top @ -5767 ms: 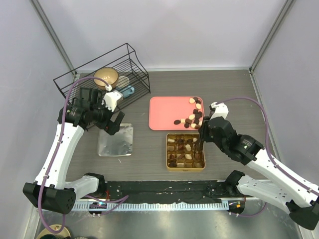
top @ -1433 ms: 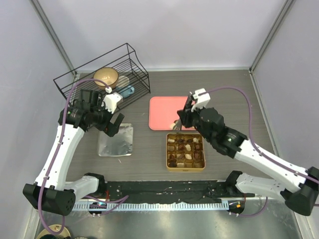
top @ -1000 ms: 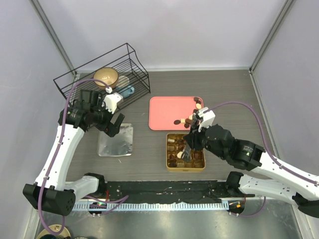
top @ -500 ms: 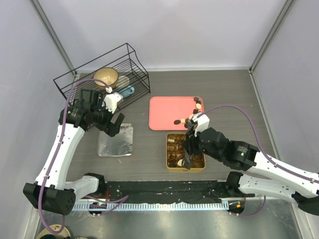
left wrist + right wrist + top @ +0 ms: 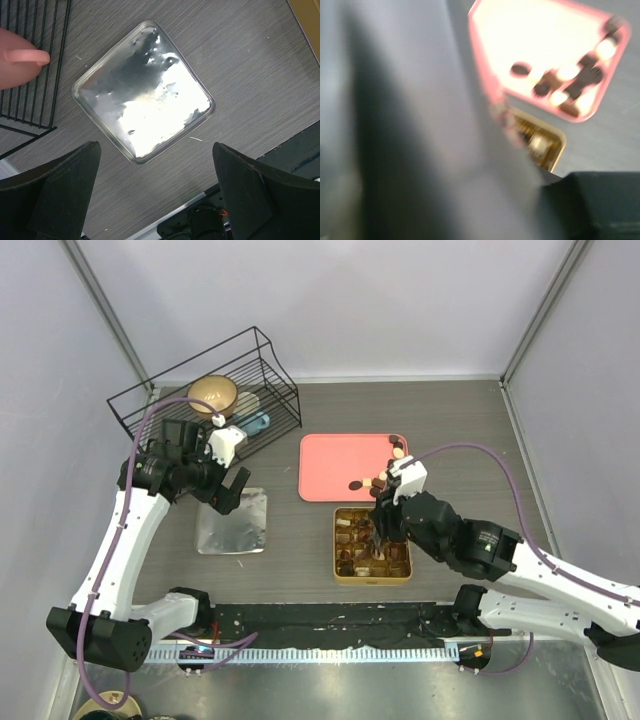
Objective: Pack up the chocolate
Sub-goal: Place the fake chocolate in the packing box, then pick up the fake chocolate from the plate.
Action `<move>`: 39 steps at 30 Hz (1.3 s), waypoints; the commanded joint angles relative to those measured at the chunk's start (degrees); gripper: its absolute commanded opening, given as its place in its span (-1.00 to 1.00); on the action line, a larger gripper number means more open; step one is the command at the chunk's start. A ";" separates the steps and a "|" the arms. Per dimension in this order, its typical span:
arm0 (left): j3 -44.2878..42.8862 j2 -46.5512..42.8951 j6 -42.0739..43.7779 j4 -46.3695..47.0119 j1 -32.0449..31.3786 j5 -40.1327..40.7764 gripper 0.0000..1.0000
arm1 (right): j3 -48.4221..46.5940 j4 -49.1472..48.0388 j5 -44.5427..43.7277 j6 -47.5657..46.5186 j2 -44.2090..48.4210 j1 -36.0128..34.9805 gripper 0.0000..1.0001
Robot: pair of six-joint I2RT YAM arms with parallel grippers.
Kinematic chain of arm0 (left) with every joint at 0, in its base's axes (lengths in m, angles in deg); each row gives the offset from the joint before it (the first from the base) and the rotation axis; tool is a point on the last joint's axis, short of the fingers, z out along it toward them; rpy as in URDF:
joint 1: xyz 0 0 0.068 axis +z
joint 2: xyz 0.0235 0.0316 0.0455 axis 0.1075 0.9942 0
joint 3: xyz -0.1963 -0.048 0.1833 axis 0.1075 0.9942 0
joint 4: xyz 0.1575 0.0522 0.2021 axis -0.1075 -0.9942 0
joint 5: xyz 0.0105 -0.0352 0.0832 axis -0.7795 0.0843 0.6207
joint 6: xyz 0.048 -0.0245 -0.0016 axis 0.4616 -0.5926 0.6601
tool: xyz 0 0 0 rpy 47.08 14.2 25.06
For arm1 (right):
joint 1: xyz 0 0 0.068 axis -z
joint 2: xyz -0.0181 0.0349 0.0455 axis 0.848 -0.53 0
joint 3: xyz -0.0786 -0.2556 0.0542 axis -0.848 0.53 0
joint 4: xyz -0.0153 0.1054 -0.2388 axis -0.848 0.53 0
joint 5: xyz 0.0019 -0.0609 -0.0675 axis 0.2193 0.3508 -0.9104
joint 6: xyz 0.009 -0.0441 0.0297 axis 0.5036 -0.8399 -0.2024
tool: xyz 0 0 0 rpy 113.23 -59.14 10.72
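Some chocolate (image 5: 346,524) sits in the gold tin (image 5: 337,550) at lower centre, the rest at the right end of the pink tray (image 5: 335,465); the right fingers (image 5: 379,539) (grip unreadable, too blurry), reaching down to the tin, could nudge seated pieces, while the left fingers (image 5: 228,490) are spread wide.

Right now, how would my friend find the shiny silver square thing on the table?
Find the black wire basket at the back left. Just in front of it lies a flat, square silver metal tray. Unlike the flat pink tray and gridded gold tin to its right, it's mirror-shiny.
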 commanded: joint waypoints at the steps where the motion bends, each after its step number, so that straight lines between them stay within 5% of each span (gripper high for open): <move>1: -2.50 -0.75 -0.32 0.42 0.44 -0.87 0.99 | -6.43 -8.86 -12.99 -8.02 -3.19 0.86 -0.18; 9: -2.59 -0.48 -0.85 0.42 0.35 -0.35 1.00 | -6.80 -28.52 -0.80 -14.20 -14.00 23.24 -0.18; 16: -2.67 -0.66 -0.50 0.42 0.35 0.53 1.00 | -9.25 -41.11 5.54 -14.90 -27.35 32.93 -0.12; 24: -2.32 -1.10 0.46 0.34 0.35 1.85 0.99 | -12.33 -46.75 12.29 -13.32 -37.91 35.59 -0.10; 39: -1.27 -1.27 0.82 0.34 0.35 2.03 0.99 | -7.76 -47.80 16.62 -10.77 -40.64 34.71 -0.10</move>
